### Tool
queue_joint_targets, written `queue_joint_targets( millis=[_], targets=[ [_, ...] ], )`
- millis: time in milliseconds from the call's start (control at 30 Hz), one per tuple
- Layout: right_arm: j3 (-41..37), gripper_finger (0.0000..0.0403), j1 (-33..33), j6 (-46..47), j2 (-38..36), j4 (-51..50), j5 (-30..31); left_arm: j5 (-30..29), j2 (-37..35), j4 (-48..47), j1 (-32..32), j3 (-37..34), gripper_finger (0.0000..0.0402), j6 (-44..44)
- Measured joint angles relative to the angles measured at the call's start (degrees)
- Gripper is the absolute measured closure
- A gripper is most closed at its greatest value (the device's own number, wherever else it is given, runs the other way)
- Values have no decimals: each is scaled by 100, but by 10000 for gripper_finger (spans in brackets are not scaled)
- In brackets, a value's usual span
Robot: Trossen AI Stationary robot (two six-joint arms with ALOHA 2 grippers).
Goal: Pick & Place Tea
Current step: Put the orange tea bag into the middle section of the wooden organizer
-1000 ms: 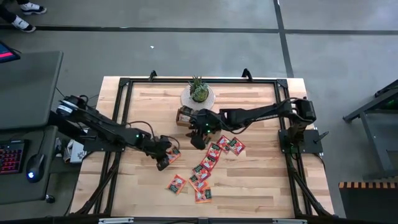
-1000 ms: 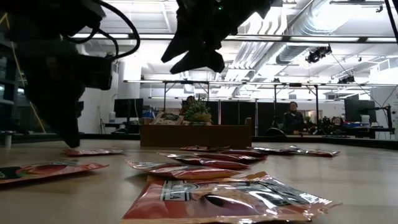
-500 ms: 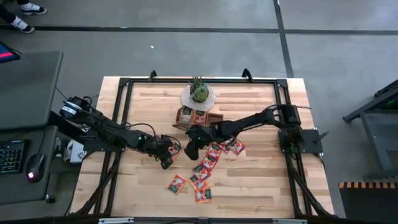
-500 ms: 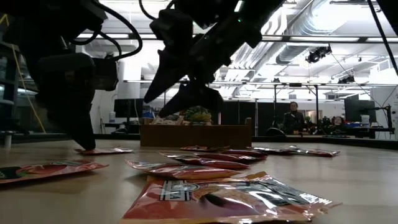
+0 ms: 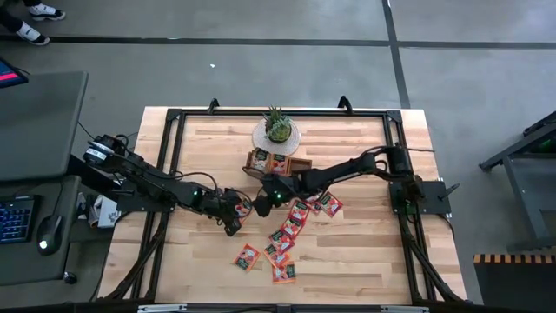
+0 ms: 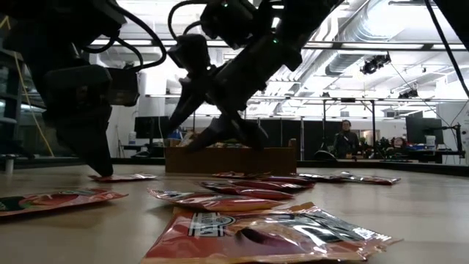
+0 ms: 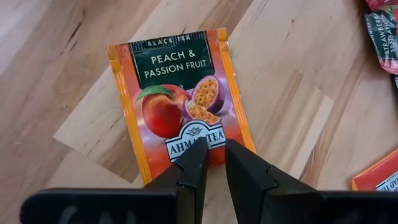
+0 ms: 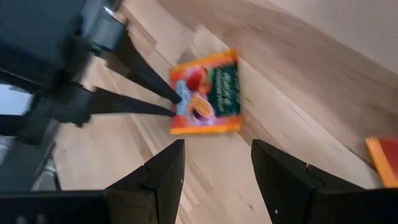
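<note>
- Left gripper is down on the table, jaws nearly together and pinching the near edge of a peach sachet; looks like the sachet lies flat on the wood, not lifted yet
- Same sachet sits left of the main scatter, just beside the right gripper in the high view
- Right gripper hovers just above it, jaws partly open, nothing between them, pointed at the sachet and the left fingers
- Rest of the tea lies loose mid-table, right of and nearer than that sachet; a few sachets already sit in the wooden tray by the plant
- Step, my read: pick in hand, possibly a handover between arms
- Next: left lifts the edge clear so right can close on the free end, then carry it to the tray
- Risk: thin foil slipping from an edge pinch
</note>
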Motion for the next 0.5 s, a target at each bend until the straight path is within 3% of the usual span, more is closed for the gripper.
queue_joint_targets(
  millis=[500],
  targets=[
    [6, 221, 13, 474, 577, 613, -66, 40, 4, -27, 2, -9, 341, 7]
  ],
)
